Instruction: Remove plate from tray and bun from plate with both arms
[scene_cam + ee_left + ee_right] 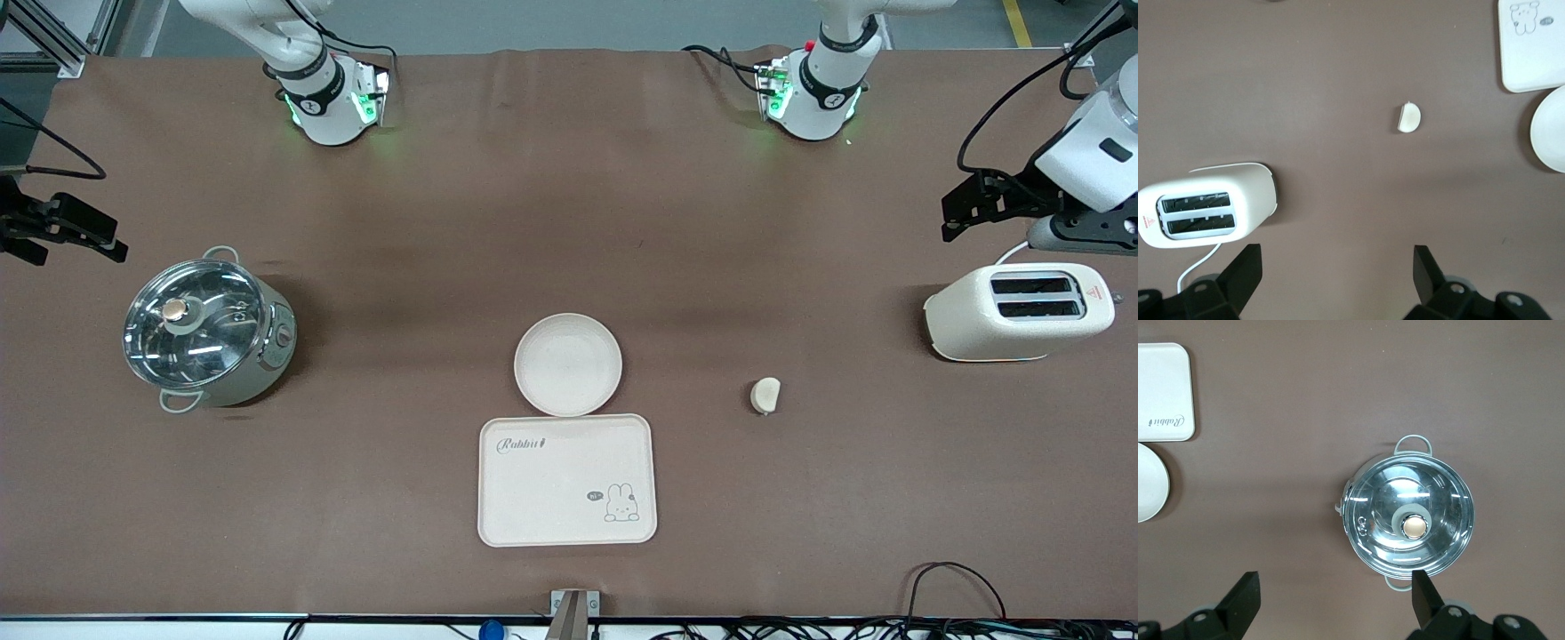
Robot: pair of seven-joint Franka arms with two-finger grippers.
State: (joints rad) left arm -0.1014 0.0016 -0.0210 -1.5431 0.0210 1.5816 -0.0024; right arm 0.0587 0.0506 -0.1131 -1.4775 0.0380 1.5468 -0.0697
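The round cream plate (567, 364) lies flat on the brown table, its rim right against the edge of the rabbit tray (567, 480) that lies nearer the front camera. The small pale bun (765, 395) lies on the table beside the plate, toward the left arm's end. My left gripper (965, 212) is open and empty, up over the table by the toaster. Its wrist view shows its own open gripper (1338, 273), the bun (1409, 118) and the plate's rim (1551, 130). My right gripper (89, 236) is open and empty, up by the pot; it also shows in the right wrist view (1335, 600), as does the plate (1148, 490).
A steel pot with a glass lid (206, 331) stands toward the right arm's end. A cream toaster (1018, 311) stands toward the left arm's end. Cables run along the table's front edge.
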